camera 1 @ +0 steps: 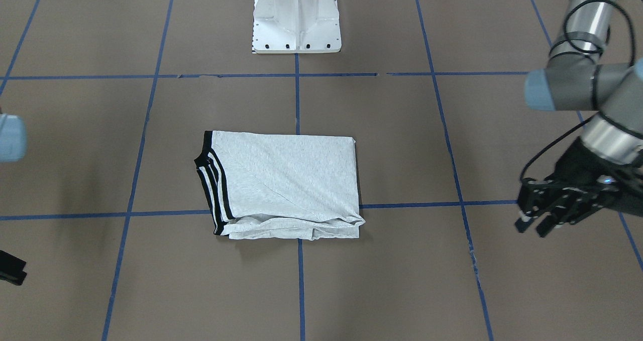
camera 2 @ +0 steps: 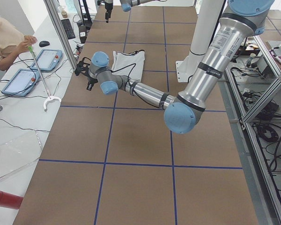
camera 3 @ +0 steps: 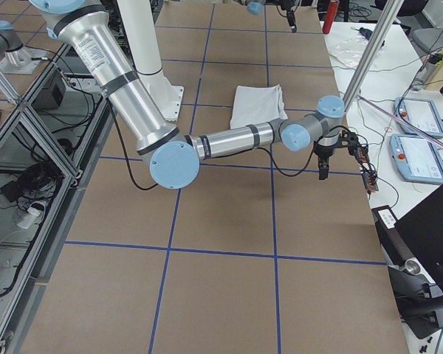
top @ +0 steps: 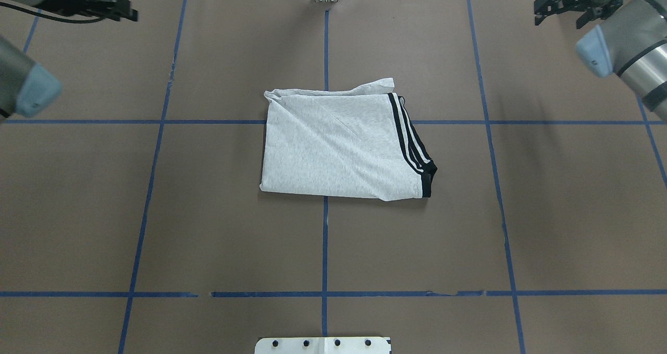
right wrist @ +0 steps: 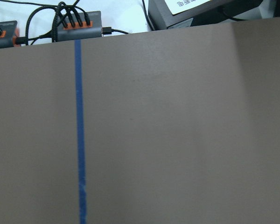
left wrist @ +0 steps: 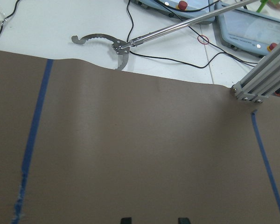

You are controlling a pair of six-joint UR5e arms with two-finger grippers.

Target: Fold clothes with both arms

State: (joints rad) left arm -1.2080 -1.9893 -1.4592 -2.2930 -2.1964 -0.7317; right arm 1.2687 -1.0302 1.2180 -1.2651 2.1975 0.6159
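There is one T-shirt, folded into a compact rectangle at the centre of the overhead view. Its two black stripes and black hem lie along the right edge, and it sits across a crossing of the blue tape lines on the brown table.

Two arms and two grippers are in view, and both grippers are well apart from the cloth. The left gripper hangs at the right edge of the front-facing view. Its jaws are spread moderately, nothing is between them, and it touches nothing. In its wrist view two fingertips show at the bottom edge with bare table between them. The right gripper sits in the upper right corner of the overhead view, and its jaws also look parted and empty.

One white pedestal stands at top centre of the front-facing view. One metal grabber tool lies beyond the table's edge.
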